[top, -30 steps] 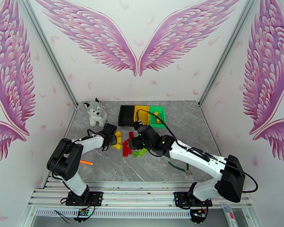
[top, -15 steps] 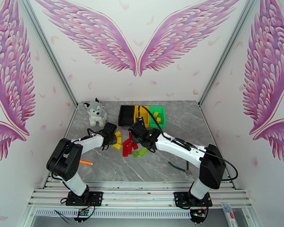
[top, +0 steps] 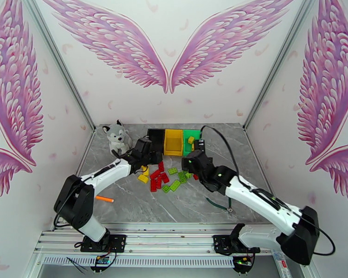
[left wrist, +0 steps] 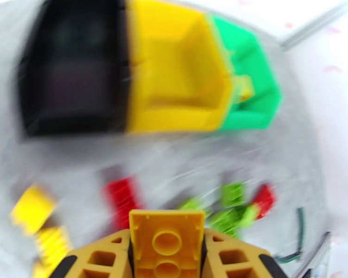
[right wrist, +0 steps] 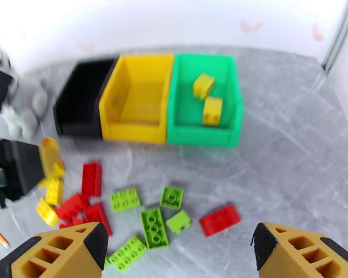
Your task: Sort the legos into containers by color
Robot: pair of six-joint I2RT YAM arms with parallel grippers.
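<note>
My left gripper is shut on a yellow lego, held above the table short of the black container. Beside it stand the yellow container and the green container. From above, the left gripper hangs near the black container's front left corner. My right gripper is wide open and holds nothing, above the loose legos: red, light green and yellow. Two yellow legos lie in the green container. The right gripper is just in front of it.
A plush husky sits at the back left, near the left arm. An orange stick lies by the left arm's elbow. A pair of pliers with dark green handles lies on the table under the right forearm. Bare grey table spreads to the right.
My left gripper shut on a yellow lego and carried it up and back toward the containers. My right gripper left the pile, moved right toward the green container and opened wider.
</note>
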